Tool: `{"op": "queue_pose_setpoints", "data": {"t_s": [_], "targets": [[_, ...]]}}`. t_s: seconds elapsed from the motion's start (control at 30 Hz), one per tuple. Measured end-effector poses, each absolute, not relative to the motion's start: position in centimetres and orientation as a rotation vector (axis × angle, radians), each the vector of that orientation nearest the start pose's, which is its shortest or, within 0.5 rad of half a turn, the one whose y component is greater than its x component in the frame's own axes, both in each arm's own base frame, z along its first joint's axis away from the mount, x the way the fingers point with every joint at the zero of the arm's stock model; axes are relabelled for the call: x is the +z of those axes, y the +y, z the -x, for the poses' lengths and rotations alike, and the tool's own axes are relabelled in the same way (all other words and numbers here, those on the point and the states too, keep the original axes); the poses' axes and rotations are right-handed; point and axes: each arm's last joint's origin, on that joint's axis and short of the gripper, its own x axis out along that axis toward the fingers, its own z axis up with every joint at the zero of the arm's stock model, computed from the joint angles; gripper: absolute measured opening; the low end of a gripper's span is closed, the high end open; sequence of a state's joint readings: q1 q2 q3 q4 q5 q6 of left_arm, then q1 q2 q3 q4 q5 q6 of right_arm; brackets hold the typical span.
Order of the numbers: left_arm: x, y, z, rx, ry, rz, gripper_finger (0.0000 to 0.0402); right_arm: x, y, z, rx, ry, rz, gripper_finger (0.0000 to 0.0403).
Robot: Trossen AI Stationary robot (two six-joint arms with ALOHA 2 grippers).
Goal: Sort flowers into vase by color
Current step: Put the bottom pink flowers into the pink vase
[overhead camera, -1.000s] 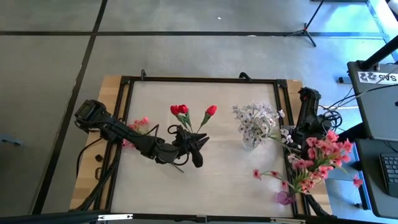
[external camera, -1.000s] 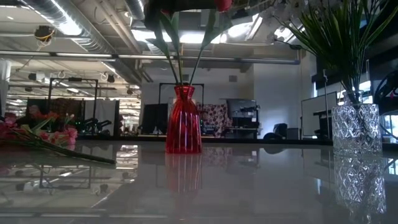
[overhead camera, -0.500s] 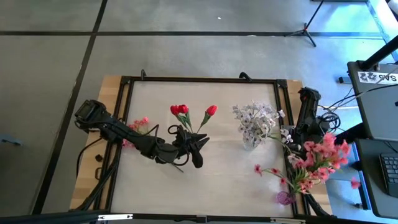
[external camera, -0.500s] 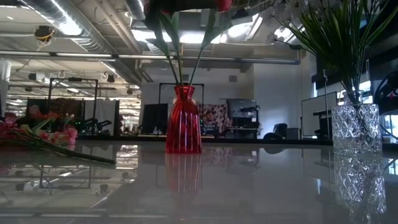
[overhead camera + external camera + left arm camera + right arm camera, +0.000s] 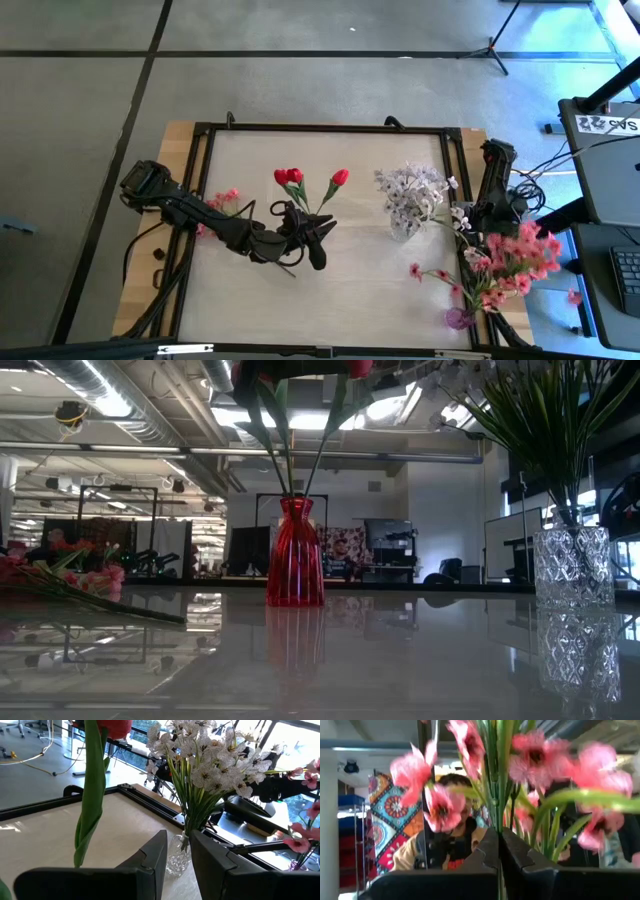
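The right jaws (image 5: 498, 851) are clenched on a pink spray (image 5: 513, 262), carried in the air at the bench (image 5: 330, 290) edge, with a small purple vase (image 5: 458, 318) low beside them. The left jaws (image 5: 176, 865) stand slightly parted with nothing between them, just beside the red vase (image 5: 294, 553).

As I judge it, the sorting is well along: the red tulips (image 5: 292, 178) stand in the red vase, the white sprigs (image 5: 412, 190) in the clear vase (image 5: 571, 568), and one pink spray already leans from the purple vase. Left to do: the held spray, and the pink stems (image 5: 222, 203) lying far behind the left jaws.

Only the high view and the left wrist view show the purple vase. Only the right wrist view shows the grip on the stems, with a person (image 5: 451, 840) in the room beyond.
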State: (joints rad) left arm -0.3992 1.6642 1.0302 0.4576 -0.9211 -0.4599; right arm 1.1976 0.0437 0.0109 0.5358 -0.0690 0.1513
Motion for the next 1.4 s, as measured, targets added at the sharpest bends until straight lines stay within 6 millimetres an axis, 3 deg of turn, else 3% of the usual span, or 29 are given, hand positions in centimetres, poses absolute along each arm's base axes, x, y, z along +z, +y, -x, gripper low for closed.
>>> {"op": "queue_pose_setpoints", "data": {"t_s": [1.23,1.4], "targets": [[25.5,-11.9,-34.2,0.542,0.017,0.344,0.0082,17.6,9.4,-3.2,1.347,-0.079,-0.068,0.0017],[25.5,-11.9,-34.2,0.543,0.017,0.344,0.0082,17.3,9.4,-3.3,1.325,-0.057,-0.054,0.0052]]}}
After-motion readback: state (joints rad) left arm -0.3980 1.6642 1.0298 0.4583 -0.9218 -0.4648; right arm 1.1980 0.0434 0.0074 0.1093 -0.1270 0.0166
